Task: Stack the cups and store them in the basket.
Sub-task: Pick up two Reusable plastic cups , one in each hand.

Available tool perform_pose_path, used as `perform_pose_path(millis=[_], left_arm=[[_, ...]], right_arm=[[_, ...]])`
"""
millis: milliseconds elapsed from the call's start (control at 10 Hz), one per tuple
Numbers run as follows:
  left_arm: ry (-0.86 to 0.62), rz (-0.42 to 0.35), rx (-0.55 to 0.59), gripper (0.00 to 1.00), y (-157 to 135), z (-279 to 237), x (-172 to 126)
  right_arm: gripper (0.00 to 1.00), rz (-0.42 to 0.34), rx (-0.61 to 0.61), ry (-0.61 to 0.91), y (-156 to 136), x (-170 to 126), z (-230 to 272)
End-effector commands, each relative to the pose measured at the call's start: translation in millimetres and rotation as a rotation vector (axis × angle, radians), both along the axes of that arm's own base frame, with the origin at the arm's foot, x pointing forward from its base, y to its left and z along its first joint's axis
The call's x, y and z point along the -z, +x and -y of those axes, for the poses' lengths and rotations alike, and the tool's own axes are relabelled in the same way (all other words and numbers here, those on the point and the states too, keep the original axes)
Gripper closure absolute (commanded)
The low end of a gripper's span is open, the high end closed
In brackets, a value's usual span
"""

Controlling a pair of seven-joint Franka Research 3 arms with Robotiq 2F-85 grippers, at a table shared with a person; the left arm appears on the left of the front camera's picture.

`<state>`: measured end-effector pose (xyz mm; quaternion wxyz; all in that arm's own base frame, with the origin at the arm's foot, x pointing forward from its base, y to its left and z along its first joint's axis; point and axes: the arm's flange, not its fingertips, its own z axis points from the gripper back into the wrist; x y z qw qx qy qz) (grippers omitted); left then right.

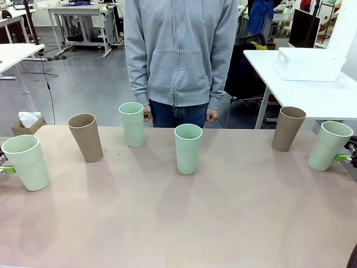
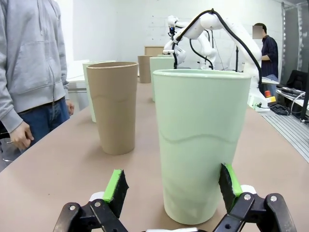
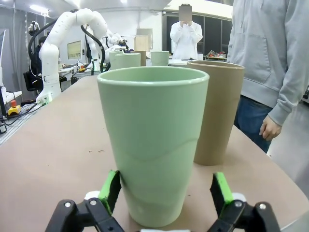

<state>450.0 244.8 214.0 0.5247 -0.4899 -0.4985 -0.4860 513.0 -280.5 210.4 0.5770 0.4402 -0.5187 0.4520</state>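
Six cups stand upright on the table. From left to right they are a mint cup (image 1: 27, 162), a tan cup (image 1: 85, 137), two mint cups (image 1: 132, 124) (image 1: 188, 148), a tan cup (image 1: 288, 128) and a mint cup (image 1: 330, 145). My left gripper (image 1: 4, 168) (image 2: 173, 193) is open just short of the far-left mint cup (image 2: 203, 145). My right gripper (image 1: 348, 158) (image 3: 166, 193) is open just short of the far-right mint cup (image 3: 153, 140). What looks like the basket, a white bin (image 1: 309, 64), sits on a side table at the back right.
A person in a grey hoodie (image 1: 179, 50) stands at the far edge, hands down. A tan cup (image 2: 112, 106) stands just beyond my left gripper's cup, and another tan cup (image 3: 217, 111) beyond my right's. The near half of the table (image 1: 178, 223) is bare.
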Motion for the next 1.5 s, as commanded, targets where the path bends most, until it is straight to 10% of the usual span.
perform_pose_path(millis=[0, 1400], left_arm=[[0.005, 0.026, 0.054, 0.00, -17.7, 6.0, 0.5], [0.013, 0.004, 0.047, 0.00, -27.0, 40.5, 9.8]], right_arm=[[0.00, 0.002, 0.015, -0.005, -2.3, -0.4, -6.4], [0.00, -0.040, -0.001, 0.034, -3.9, -2.9, -21.4]])
